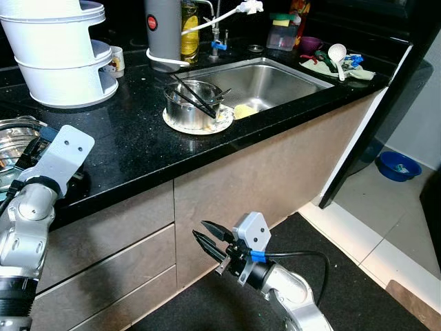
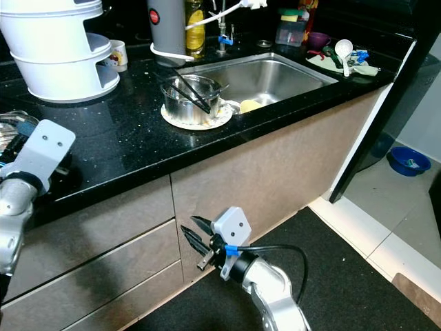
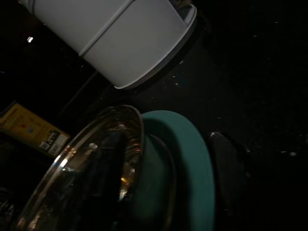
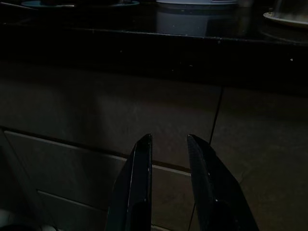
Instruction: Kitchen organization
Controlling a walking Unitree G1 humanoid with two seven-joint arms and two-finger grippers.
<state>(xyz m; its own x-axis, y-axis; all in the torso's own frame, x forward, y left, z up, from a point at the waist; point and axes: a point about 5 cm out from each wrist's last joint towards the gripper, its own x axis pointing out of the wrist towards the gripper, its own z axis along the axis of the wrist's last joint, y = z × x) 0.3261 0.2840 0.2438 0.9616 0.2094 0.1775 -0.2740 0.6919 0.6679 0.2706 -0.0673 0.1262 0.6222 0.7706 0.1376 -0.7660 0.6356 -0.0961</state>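
Presently the steel pot (image 1: 193,103) with black utensils in it sits on a round mat at upper centre of the frame, beside the sink (image 1: 265,83), probably parked for washing. Right gripper (image 1: 209,243), lower centre, fingers parted and empty, faces the drawers (image 1: 103,276). Left gripper (image 1: 31,155), finger state undeterminable, hovers at left by a glass lid (image 3: 91,163) and teal plate (image 3: 185,168).

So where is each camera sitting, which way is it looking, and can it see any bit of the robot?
Left eye view: on the head, looking down at the black counter; both arms show, right gripper low by the drawers.
Right eye view: beside it, same scene, same arms.
Left wrist view: on the left arm over the counter, facing a glass lid and white rack.
Right wrist view: low, facing the drawer fronts, fingers apart.
Both eyes share the steel pot.
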